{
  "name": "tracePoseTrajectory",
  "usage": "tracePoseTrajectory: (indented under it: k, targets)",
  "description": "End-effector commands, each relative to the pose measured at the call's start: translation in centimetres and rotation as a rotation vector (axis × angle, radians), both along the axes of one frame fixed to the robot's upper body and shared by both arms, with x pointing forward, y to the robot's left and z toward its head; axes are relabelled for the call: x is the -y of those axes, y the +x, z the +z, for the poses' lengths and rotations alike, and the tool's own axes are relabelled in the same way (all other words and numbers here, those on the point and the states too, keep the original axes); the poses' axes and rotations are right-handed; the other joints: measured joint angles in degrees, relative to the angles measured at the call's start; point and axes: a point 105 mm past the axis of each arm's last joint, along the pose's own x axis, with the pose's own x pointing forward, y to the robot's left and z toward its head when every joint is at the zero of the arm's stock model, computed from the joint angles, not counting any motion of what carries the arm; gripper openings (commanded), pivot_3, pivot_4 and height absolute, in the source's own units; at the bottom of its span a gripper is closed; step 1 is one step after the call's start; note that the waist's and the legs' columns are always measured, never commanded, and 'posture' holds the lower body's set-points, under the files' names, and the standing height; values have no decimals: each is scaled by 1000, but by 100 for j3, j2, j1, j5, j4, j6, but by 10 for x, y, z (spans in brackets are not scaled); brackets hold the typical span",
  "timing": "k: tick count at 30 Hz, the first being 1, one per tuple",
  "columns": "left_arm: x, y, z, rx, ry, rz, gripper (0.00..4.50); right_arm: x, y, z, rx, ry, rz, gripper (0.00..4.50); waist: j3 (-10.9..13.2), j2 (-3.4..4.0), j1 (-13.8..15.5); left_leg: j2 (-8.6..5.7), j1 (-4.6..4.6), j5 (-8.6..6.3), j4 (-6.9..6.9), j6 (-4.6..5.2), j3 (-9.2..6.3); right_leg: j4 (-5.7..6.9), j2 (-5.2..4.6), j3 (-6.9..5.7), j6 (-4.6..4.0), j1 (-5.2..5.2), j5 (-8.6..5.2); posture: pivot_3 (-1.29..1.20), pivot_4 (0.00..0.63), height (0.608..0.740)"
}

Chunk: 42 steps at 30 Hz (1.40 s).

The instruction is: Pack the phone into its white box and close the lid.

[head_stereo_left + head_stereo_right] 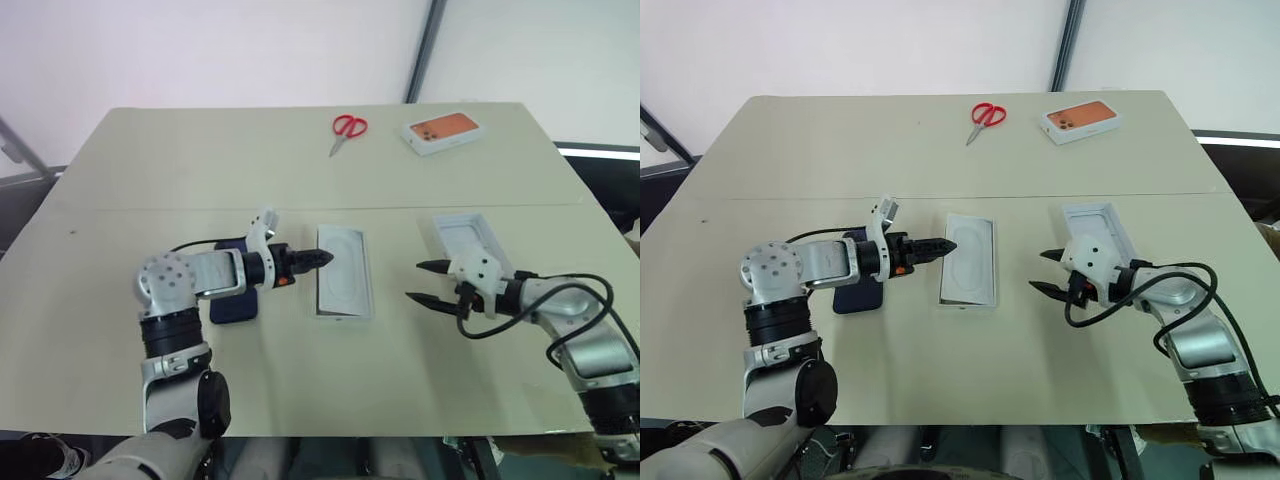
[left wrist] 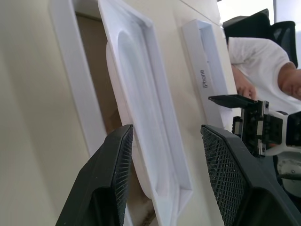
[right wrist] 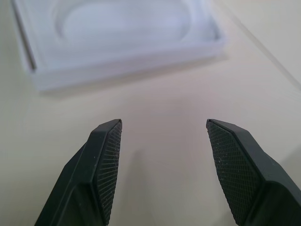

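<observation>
Looking down over the beige table (image 1: 300, 180), the white box (image 1: 344, 271) sits around the middle, a bit toward the near edge, with the flat white insert (image 2: 141, 94) lying in it slightly cocked, so a strip of brownish floor shows along one side. The left gripper (image 1: 325, 259) hangs right at the box's left rim, pointing across it, and its fingers (image 2: 106, 183) stand moderately apart with nothing between them; the insert's edge sits just past the tips.

The phone (image 1: 236, 300) lies flat on the table just left of the box, mostly tucked under the left forearm, so only its dark blue body peeks out.

The lid (image 1: 470, 238) lies open side up toward the right edge, white inside. The right gripper (image 1: 428, 282) hovers just in front of it, aimed back toward the box, jaws wide and empty.

Up by the far edge there's a pair of red scissors (image 1: 347, 130), and right of them a white box with an orange phone picture (image 1: 445, 131). A person in a white shirt (image 2: 263, 61) sits to the right of the table.
</observation>
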Motion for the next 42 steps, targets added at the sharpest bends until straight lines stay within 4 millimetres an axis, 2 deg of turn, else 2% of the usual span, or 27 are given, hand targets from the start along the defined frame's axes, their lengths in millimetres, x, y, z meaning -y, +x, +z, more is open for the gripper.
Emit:
tracePoseTrajectory:
  k: [1, 8, 11, 14, 15, 18, 19, 23, 26, 29, 31, 42]
  targets:
    - [-2, -11, 12, 74, 16, -79, 2395, -10, 5, 19, 47, 56, 15, 3010, 0, -1, 0, 1, 0, 3, -1, -5, -1, 0, 1, 0, 0, 0, 0, 0, 150, 740]
    - [-21, -18, 1, 70, 129, -102, 2395, -25, 10, 28, 78, 105, 30, 3010, 0, 0, 13, 0, 0, 1, -1, -2, -2, 0, 0, 1, -1, -1, 0, 0, 150, 740]
    - [-31, -8, 14, 122, 85, -44, 2395, -43, 11, 42, 83, 214, 48, 3010, 0, 0, 6, 0, 0, 0, -2, 0, -4, 0, 0, 1, -1, -1, 0, 0, 150, 740]
    - [-40, 0, 39, 298, 73, -10, 2466, -67, 13, 45, 79, 283, 55, 2170, 0, 1, -22, 5, 0, 4, -6, -8, -4, 2, 2, 1, -2, -7, 0, 0, 150, 740]
    - [-44, 1, 46, 381, 72, 3, 2466, -75, 13, 40, 69, 267, 59, 1713, 0, 0, -27, 7, -1, 6, -9, -10, -3, 2, 4, 2, -3, -9, 1, 0, 150, 740]
    - [-58, 3, 46, 514, 134, 16, 2466, -97, 15, 21, 69, 197, 70, 203, -3, 5, -25, 8, 0, 11, -16, -20, -1, 1, 5, 5, -4, -12, 0, 0, 150, 740]
    - [-62, 3, 45, 543, 137, 12, 2466, -101, 17, 14, 71, 156, 64, 23, -4, 7, -14, 7, 0, 11, -19, -20, 1, 0, 5, 9, -4, -14, 0, 0, 150, 740]
    - [-81, 7, 41, 585, 175, 46, 2466, -120, 23, -2, 53, 101, 59, 23, -2, 5, 16, 4, 0, 2, -18, -4, 1, 1, 2, 12, -6, -16, 1, 0, 150, 740]
    - [-92, 4, 36, 597, 175, 41, 2466, -129, 14, -21, 24, 1, 134, 23, -2, 5, 6, 3, -1, -2, -18, 3, -2, 1, 2, 11, -6, -17, 1, 0, 150, 740]
    - [-97, 1, 34, 604, 176, 38, 2466, -126, 14, -31, 10, -51, 132, 23, -2, 5, -12, 4, -1, -2, -19, 4, -2, 0, 2, 12, -6, -18, 1, 0, 150, 740]
    - [-98, -2, 30, 604, 187, 30, 2466, -116, 15, -38, 14, -112, 130, 23, -3, 5, -13, 5, -1, -3, -19, 5, -3, 1, 4, 11, -6, -17, 1, 0, 150, 740]
    - [-99, -4, 24, 593, 194, 22, 2466, -116, 13, -31, 17, -78, 155, 23, -3, 5, -5, 4, 4, -5, -20, 9, -8, 1, 3, 8, -6, -10, 1, 0, 150, 740]
